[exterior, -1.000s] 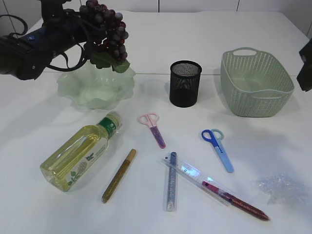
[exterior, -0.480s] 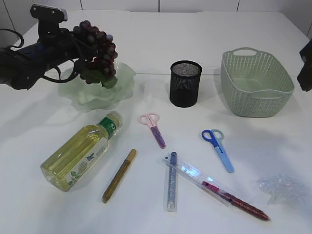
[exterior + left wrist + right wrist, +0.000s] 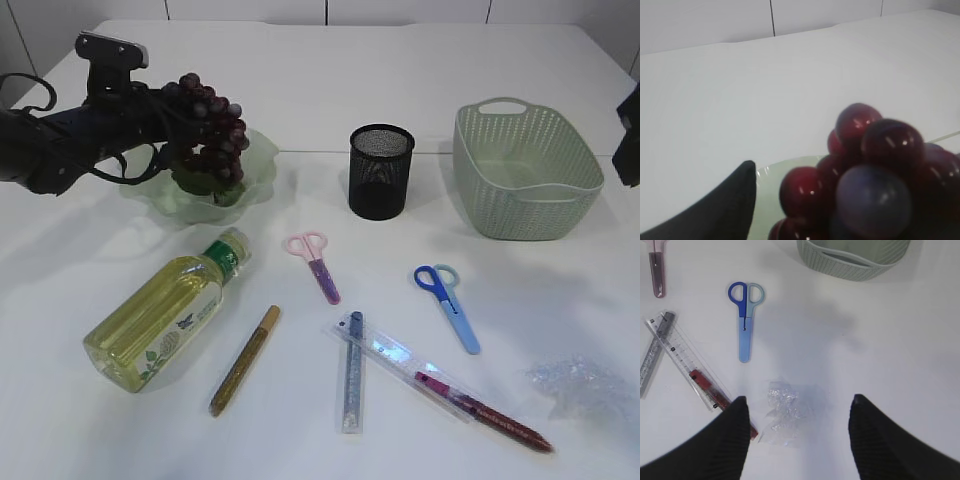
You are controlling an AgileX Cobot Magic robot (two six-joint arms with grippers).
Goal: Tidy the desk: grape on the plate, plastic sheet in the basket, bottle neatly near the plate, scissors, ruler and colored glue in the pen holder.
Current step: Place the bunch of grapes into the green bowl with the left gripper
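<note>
My left gripper is opening around the dark red grape bunch, which reaches down into the pale green plate. In the left wrist view the grape bunch fills the lower right, with the plate rim behind it; only one finger shows. My right gripper is open above the crumpled plastic sheet, not touching it. The bottle lies on its side. Pink scissors, blue scissors, the clear ruler and gold, silver and red glue sticks lie on the table.
The black mesh pen holder stands mid-back. The green basket stands at the back right. The plastic sheet lies near the front right corner. The right arm shows only at the right edge.
My left gripper has lowered the grape bunch from above the plate down into it. Nothing else on the table has moved.
</note>
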